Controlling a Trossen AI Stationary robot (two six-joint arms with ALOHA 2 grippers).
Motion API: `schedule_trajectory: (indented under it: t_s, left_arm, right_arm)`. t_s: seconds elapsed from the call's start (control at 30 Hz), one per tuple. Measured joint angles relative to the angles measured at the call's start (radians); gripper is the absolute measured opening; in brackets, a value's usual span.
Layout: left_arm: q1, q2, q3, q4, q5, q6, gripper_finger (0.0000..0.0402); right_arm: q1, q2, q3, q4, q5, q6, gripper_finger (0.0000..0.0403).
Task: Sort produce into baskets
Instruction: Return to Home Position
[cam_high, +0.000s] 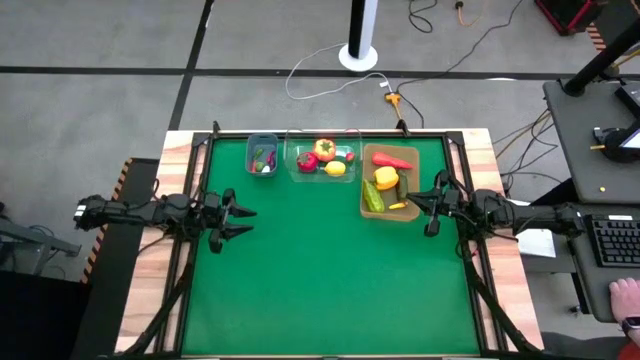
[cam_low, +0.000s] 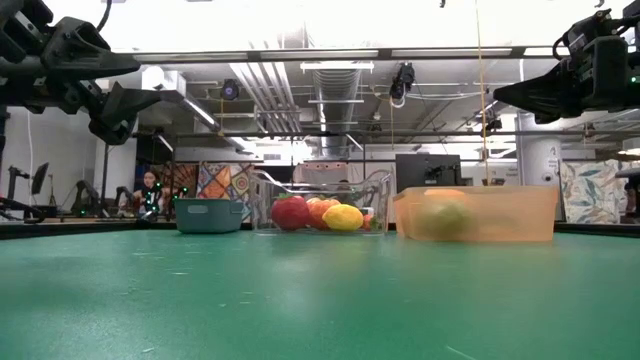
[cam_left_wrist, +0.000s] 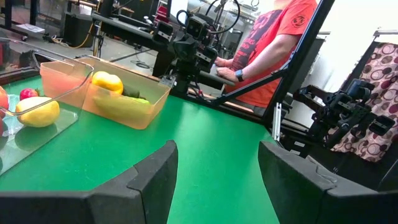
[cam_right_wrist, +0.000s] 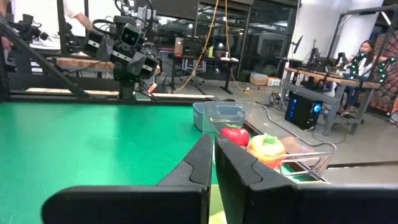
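Three containers stand along the far edge. The blue-grey bin (cam_high: 262, 155) holds tiny green and red bits. The clear tub (cam_high: 322, 160) holds a red piece (cam_low: 290, 212), an orange-yellow tomato (cam_high: 325, 150) and a lemon (cam_high: 336, 168). The tan tray (cam_high: 390, 183) holds a red chilli (cam_high: 392, 160), a yellow pepper (cam_high: 385, 178) and green cucumbers (cam_high: 373, 197). My left gripper (cam_high: 245, 222) hovers open and empty over the mat's left side. My right gripper (cam_high: 413, 199) hovers shut and empty by the tray's right side; it also shows in its wrist view (cam_right_wrist: 213, 146).
The green mat (cam_high: 330, 290) lies bare in the middle and near half. A wooden frame (cam_high: 490, 180) borders the table. A person in a red shirt (cam_left_wrist: 273, 43) stands beyond the right edge, with a hand (cam_high: 625, 295) near a keyboard.
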Motion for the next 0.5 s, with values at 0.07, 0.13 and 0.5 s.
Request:
schedule_trajectory:
  t_s: [0.07,0.13,0.5]
  left_arm:
    - [0.0,0.0,0.0,0.0,0.0,0.0,0.0206]
    - [0.0,0.0,0.0,0.0,0.0,0.0,0.0206]
    - [0.0,0.0,0.0,0.0,0.0,0.0,0.0206]
  right_arm:
    - [0.0,0.0,0.0,0.0,0.0,0.0,0.0013]
    - [0.0,0.0,0.0,0.0,0.0,0.0,0.0013]
    - [0.0,0.0,0.0,0.0,0.0,0.0,0.0013]
